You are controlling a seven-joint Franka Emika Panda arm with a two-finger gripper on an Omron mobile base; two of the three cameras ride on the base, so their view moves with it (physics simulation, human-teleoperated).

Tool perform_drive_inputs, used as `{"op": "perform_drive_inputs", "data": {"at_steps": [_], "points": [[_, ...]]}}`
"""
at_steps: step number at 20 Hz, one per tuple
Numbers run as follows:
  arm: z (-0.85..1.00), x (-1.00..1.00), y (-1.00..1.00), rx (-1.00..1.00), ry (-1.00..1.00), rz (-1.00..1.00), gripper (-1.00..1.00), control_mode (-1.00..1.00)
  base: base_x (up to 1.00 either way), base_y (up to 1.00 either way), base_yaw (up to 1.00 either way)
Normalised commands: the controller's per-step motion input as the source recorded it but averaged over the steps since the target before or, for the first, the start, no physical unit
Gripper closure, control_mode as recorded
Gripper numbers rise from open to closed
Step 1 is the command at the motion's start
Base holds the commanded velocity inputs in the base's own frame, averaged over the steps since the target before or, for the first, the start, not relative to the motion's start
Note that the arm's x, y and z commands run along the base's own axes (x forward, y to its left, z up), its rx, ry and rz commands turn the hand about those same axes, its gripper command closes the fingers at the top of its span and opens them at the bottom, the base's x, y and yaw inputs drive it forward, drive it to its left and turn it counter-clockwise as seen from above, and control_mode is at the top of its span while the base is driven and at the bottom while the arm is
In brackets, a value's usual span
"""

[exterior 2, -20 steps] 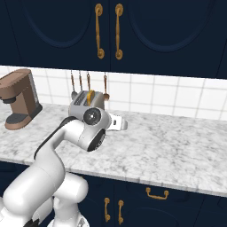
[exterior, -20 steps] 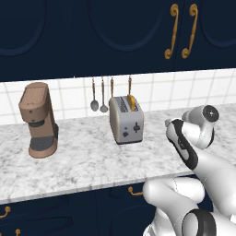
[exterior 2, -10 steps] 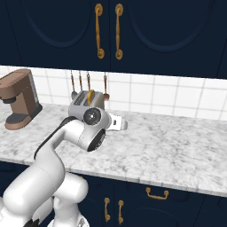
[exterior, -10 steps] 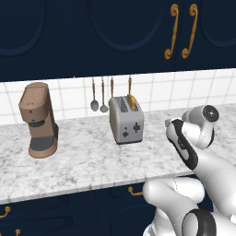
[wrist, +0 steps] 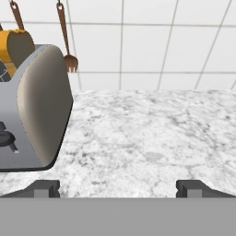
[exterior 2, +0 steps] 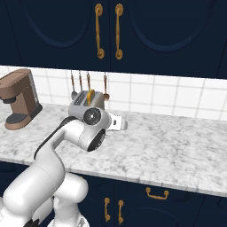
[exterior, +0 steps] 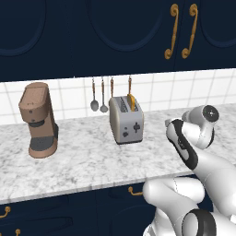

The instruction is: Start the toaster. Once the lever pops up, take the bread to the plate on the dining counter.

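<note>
— Where does the small boxy silver-grey toaster (exterior: 126,120) stand?

— On the grey-white marble worktop (exterior: 83,159), close to the white tiled backsplash (exterior: 152,92). In the left base view it is just right of centre, with the tall brown coffee machine (exterior: 38,120) well apart at its 9 o'clock.

— And the square bread slice with the golden-orange crust (exterior: 131,102)?

— Upright in the toaster's right-hand slot, its top edge poking out. In the hand view it shows at 10 o'clock (wrist: 16,48), behind the toaster's rounded side (wrist: 41,106).

— The small black lever (exterior: 125,135)?

— On the toaster's front face, right of the round black knob (exterior: 136,126).

— What of the two-finger gripper (wrist: 118,188)?

— Jaws spread as wide as they go, holding nothing. The dark fingertips (wrist: 44,188) point over bare marble, the toaster at their 10 o'clock, apart from them.

— Anything on the wall?

— Wooden-handled utensils (exterior: 102,94) hang behind the toaster; a fork (wrist: 66,32) shows in the hand view.
</note>
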Motion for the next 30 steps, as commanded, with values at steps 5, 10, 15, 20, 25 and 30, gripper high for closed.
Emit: {"op": "perform_drive_inputs", "data": {"at_steps": [5, 10, 15, 20, 25, 30], "points": [[0.00, 0.00, 0.00, 0.00, 0.00, 0.00, -1.00, -1.00, 0.00, 0.00, 0.00], [0.00, 0.00, 0.00, 0.00, 0.00, 0.00, -1.00, -1.00, 0.00, 0.00, 0.00], [0.00, 0.00, 0.00, 0.00, 0.00, 0.00, -1.00, -1.00, 0.00, 0.00, 0.00], [0.00, 0.00, 0.01, 0.00, 0.00, 0.00, -1.00, -1.00, 0.00, 0.00, 0.00], [0.00, 0.00, 0.00, 0.00, -0.02, 0.00, -1.00, -1.00, 0.00, 0.00, 0.00], [0.12, -0.01, 0.00, 0.00, -0.07, 0.02, -1.00, -1.00, 0.00, 0.00, 0.00]]}}
